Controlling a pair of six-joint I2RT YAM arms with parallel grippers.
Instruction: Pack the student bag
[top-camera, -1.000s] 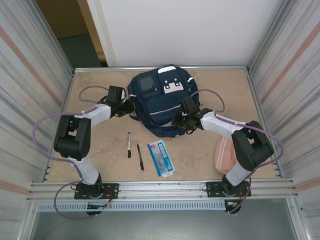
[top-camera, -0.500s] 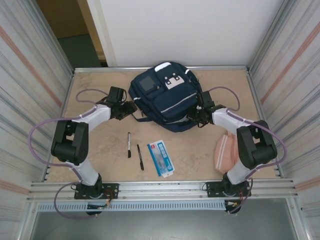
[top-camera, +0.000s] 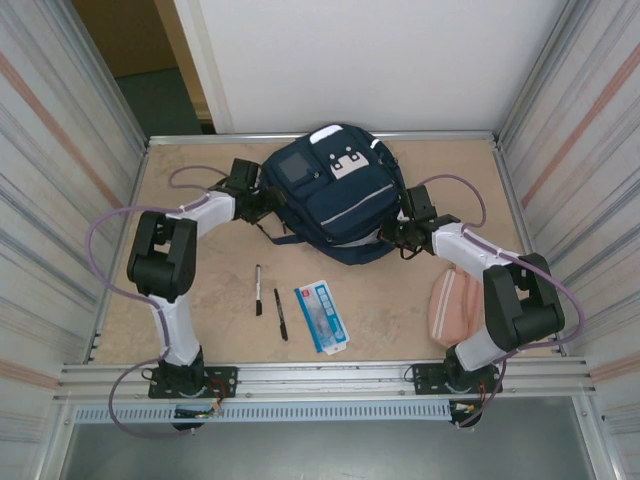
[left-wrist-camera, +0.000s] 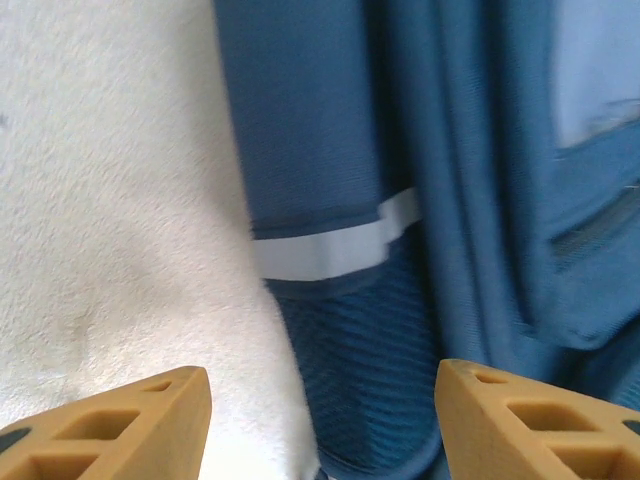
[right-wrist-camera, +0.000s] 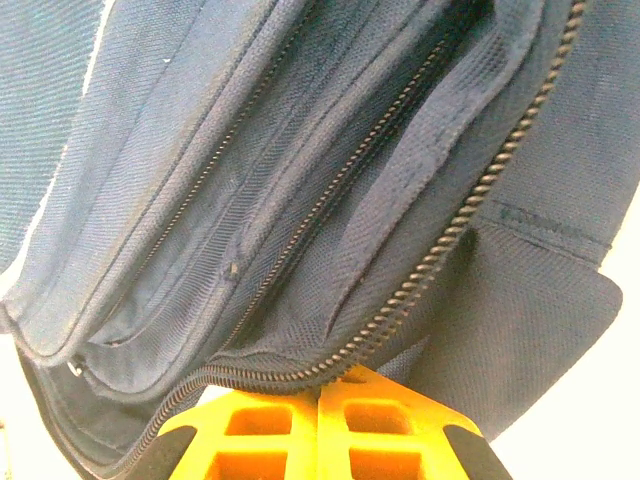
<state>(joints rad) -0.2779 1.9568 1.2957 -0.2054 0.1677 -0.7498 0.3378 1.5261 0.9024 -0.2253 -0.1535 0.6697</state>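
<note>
The student bag, navy with white patches, lies at the back middle of the table. My left gripper is at its left edge, open. Blue fabric and a white stripe of the student bag lie ahead, and ribbed blue cloth reaches between the tan fingers of the left gripper. My right gripper is at the bag's lower right side. Its orange fingers are shut together, the right gripper's tips touching a zip edge of an unzipped pocket.
A white pen with black ends, a black pen and a blue-and-white packet lie on the table in front of the bag. A pink pouch rests near my right arm. Pale striped walls close in both sides.
The bag has shifted right and back. My left gripper opened and moved in against the bag's left edge. My right gripper closed and swung right with the bag's side.
</note>
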